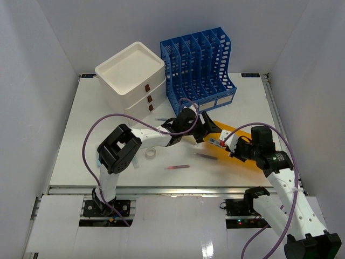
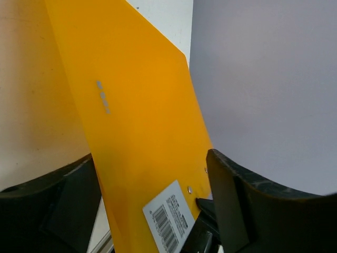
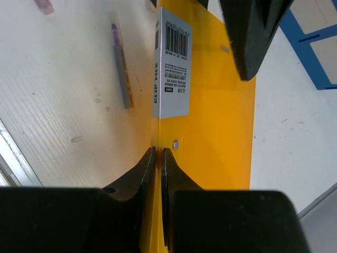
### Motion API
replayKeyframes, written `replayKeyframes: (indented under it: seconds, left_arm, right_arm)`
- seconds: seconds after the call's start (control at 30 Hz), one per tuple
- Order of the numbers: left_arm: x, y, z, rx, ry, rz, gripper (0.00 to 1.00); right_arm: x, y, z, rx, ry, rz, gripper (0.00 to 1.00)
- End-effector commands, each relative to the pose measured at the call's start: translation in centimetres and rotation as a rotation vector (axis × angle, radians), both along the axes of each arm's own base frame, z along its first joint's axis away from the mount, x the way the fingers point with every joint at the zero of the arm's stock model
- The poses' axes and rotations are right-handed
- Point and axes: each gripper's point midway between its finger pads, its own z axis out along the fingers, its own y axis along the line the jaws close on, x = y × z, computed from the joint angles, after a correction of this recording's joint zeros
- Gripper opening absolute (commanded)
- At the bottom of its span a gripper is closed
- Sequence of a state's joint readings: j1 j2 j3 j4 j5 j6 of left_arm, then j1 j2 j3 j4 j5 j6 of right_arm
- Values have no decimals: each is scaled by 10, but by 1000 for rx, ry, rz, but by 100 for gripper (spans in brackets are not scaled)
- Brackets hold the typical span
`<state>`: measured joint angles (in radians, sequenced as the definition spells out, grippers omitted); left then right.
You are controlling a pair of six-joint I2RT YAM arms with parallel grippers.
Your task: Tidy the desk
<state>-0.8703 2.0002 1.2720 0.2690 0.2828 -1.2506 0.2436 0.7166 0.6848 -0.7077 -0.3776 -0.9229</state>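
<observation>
A yellow plastic folder (image 1: 227,130) with a barcode label (image 3: 172,68) is held on edge above the white desk (image 1: 75,135), right of centre. My right gripper (image 1: 232,148) is shut on the folder's spine edge (image 3: 158,158), just below the label. My left gripper (image 1: 208,131) is open at the folder's far end. In the left wrist view the folder (image 2: 137,121) stands between its wide-apart fingers (image 2: 247,211), and I cannot tell whether they touch it.
A white drawer box (image 1: 132,75) and a blue file rack (image 1: 197,65) stand at the back. A tape roll (image 1: 151,153), a red pen (image 1: 177,167) and a dark pen (image 1: 206,156) lie on the desk near the arms; the dark pen also shows in the right wrist view (image 3: 121,68).
</observation>
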Motion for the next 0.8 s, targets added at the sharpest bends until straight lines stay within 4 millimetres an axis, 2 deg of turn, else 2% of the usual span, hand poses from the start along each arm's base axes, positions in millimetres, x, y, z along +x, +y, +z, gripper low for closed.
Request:
replayKeyframes:
  seconds: [0.0,0.07,0.17,0.27,0.33,0.47,0.53,0.77]
  left_arm:
    - [-12,-15,19,-79,21,-57,75]
    - [-13,-18,21,-97,26,-74,69]
    - [-16,-22,30,-129,19,-102,53]
    - [-18,-26,39,-157,10,-123,42]
    - [-18,-28,47,-175,3,-132,26]
    - [-20,-28,61,-199,-13,-147,5]
    - [-20,-28,65,-204,-20,-148,0]
    - [-21,-28,75,-217,-28,-152,0]
  right_arm:
    - [3,10,26,43,-53,48,8]
    - [1,11,24,47,-50,57,8]
    - [-1,13,22,52,-43,64,8]
    - [-2,13,20,52,-39,71,9]
    - [-3,13,18,49,-34,73,9]
    - [-3,13,17,50,-30,69,9]
    - [-3,12,19,50,-34,62,9]
    - [1,5,20,26,-48,23,11]
